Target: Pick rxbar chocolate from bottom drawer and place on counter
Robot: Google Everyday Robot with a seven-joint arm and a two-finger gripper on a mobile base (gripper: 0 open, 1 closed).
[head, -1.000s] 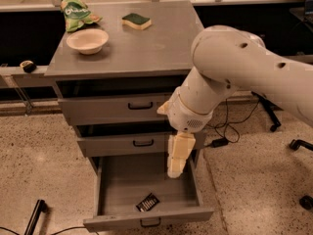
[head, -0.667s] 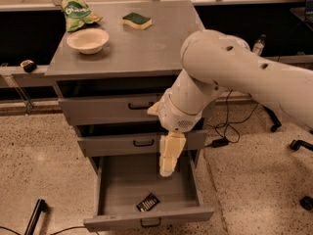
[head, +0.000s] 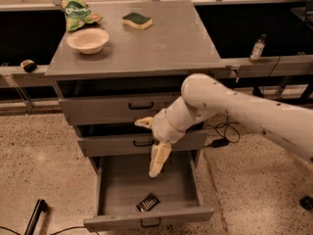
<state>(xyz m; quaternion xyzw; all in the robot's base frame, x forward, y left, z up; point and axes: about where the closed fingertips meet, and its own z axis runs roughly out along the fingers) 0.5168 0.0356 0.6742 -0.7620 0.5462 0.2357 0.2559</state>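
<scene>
The drawer [head: 122,187] sits open so the gripper [head: 155,172], poised above it, can reach the bar [head: 148,202] at its 6 o'clock. Whether it is open, I can't tell.

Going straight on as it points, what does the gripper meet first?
The gripper, hanging over the open bottom drawer, would likely meet its bare floor, behind the rxbar chocolate; depth unclear.

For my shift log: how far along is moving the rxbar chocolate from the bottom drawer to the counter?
Done: the bottom drawer stands pulled open. In hand: the gripper hangs over the drawer's interior, above the rxbar chocolate and apart from it. Left: the bar lies on the drawer floor near the front; grasping, lifting and placing it on the counter are not yet done.
</scene>
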